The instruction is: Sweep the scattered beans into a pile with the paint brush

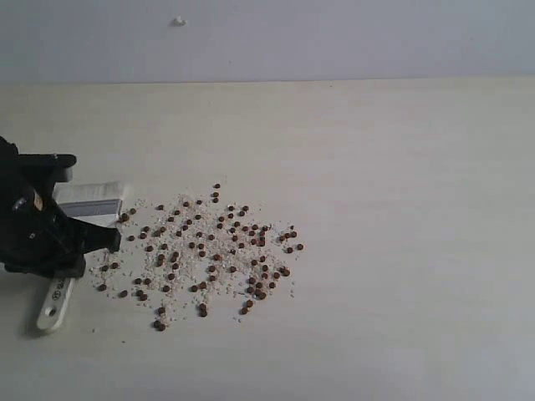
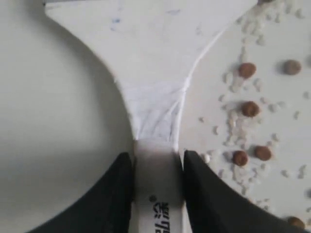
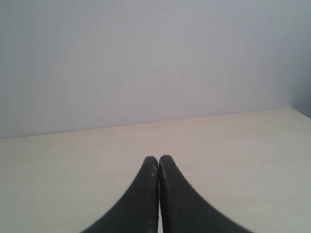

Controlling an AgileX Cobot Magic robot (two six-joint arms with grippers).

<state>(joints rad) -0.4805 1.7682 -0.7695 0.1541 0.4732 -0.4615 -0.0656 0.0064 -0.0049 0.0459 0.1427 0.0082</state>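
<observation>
The left gripper has its two black fingers clamped on the narrow neck of the paint brush, one pad pressed against each edge of the white handle, just where the small dark print starts. Ahead of the fingertips the handle flares out wide towards the grey ferrule and white bristles. Behind the fingers, the handle's end with its hole sticks out from under the gripper in the exterior view. Whether the brush lies flat on the table or is raised a little, I cannot tell.

The beans lie outside one finger, the nearest few just beside it. From there they spread away across the tabletop in a loose, wide patch, mixed with pale off-white crumbs.

The right gripper is well apart from all this, its fingers pressed together with nothing between them. Bare tabletop and a plain wall lie beyond its tips.
</observation>
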